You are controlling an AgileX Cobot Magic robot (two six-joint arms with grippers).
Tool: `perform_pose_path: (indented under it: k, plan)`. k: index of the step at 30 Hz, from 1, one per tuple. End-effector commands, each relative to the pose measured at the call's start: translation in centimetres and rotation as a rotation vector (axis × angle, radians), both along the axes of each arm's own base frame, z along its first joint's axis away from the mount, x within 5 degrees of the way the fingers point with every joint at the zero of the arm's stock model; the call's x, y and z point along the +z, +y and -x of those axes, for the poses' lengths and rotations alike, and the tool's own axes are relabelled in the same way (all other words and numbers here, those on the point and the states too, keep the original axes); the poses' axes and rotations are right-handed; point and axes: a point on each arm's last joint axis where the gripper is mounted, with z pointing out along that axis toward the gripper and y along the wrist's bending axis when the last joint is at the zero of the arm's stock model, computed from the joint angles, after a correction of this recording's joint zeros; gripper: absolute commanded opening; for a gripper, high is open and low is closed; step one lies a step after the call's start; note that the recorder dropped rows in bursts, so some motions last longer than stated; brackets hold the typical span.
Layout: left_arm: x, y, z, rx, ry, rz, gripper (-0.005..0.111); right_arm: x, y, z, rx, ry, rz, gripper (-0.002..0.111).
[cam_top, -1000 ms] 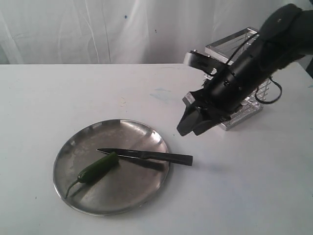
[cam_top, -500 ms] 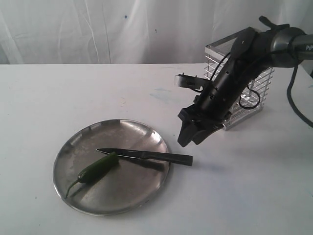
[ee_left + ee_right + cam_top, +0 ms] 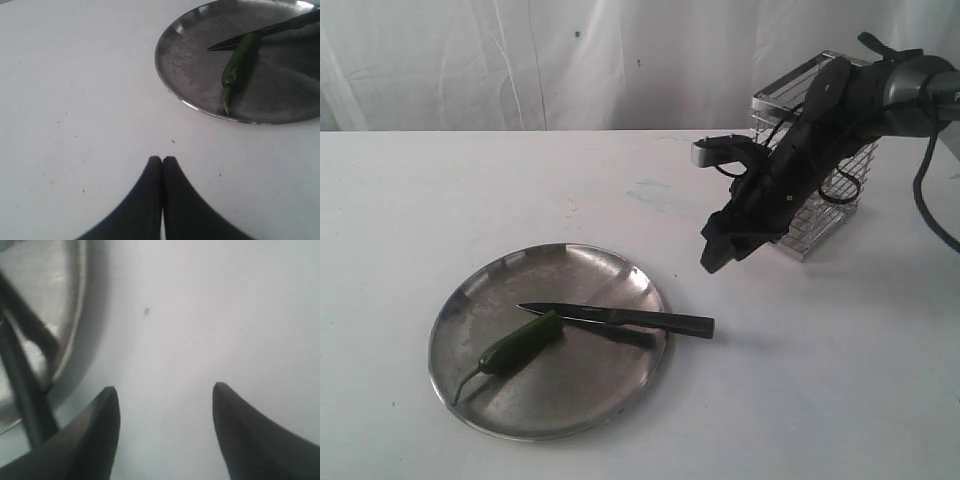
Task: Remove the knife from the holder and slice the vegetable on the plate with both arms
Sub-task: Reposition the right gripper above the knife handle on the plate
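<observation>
Right gripper (image 3: 165, 395): jaws spread wide, nothing between them, only bare table under the tips. In ext. view it hangs in the air just in front of the holder (image 3: 820, 170), a little above the tabletop.
Left gripper (image 3: 161, 162): fingers pressed together, empty, well above the table, near the plate (image 3: 200, 107) rim but clear of it.
Knife (image 3: 620, 318): out of holder; lies flat, blade across the plate, tip sticking out past the vegetable's end, handle overhanging the rim twd the right arm.
Vegetable: whole pepper on plate, no cut visible (hard to be sure at this res.).
Step in hand, est.: slicing not yet evident; right gripper reaching for knife on plate.
Next move, est.: right gripper down and fwd to the handle, which lies below it and toward the plate; close on handle; left gripper steadies pepper.
</observation>
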Motion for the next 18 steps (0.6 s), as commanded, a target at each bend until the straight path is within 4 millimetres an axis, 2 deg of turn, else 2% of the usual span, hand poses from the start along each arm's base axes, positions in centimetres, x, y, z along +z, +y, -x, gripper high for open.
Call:
perform_pose_path:
  k: [1, 5, 18]
  plan:
    - [-0.1, -0.1, 0.0, -0.006, -0.001, 0.01, 0.0, 0.4, -1.6, -2.0, -0.076, -0.187, 0.034, 0.052]
    - [-0.1, -0.1, 0.0, -0.006, -0.001, 0.01, 0.0, 0.7, -2.0, -2.9, -0.123, -0.262, 0.03, 0.052]
    - [-0.1, -0.1, 0.0, -0.006, -0.001, 0.01, 0.0, 1.6, -0.3, 0.0, 0.009, 0.003, -0.156, 0.052]
